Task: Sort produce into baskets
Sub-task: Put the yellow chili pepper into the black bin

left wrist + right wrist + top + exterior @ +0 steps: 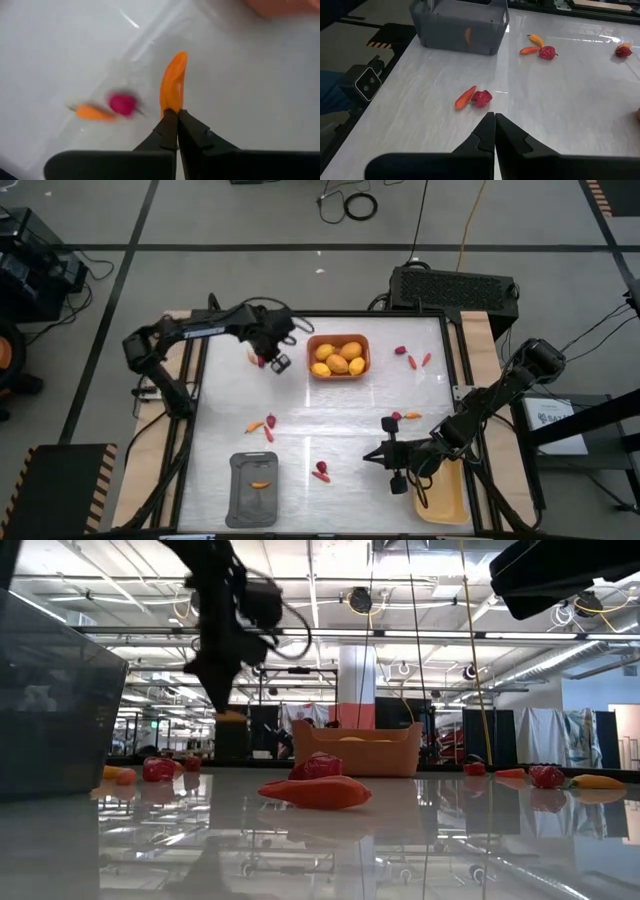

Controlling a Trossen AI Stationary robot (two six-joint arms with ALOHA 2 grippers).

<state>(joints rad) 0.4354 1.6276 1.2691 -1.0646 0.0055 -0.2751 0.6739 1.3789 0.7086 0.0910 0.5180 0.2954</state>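
Overhead, the left gripper (271, 358) hangs above the table just left of the orange-brown basket (338, 357), its fingers pinched on one end of an orange chili pepper whose long axis runs straight out from the fingertips. That piece probably belongs in the dark grey basket (253, 488), which lies well away at the near edge and already holds one orange chili pepper, so a long carry is likely. The right gripper (397, 466) waits, fingers together and empty, beside the pale yellow basket (443, 500).

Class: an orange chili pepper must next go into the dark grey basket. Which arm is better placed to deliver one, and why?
Left: its pincer is shut on an orange chili pepper. The right pincer is shut and empty, though nearer the dark grey basket.
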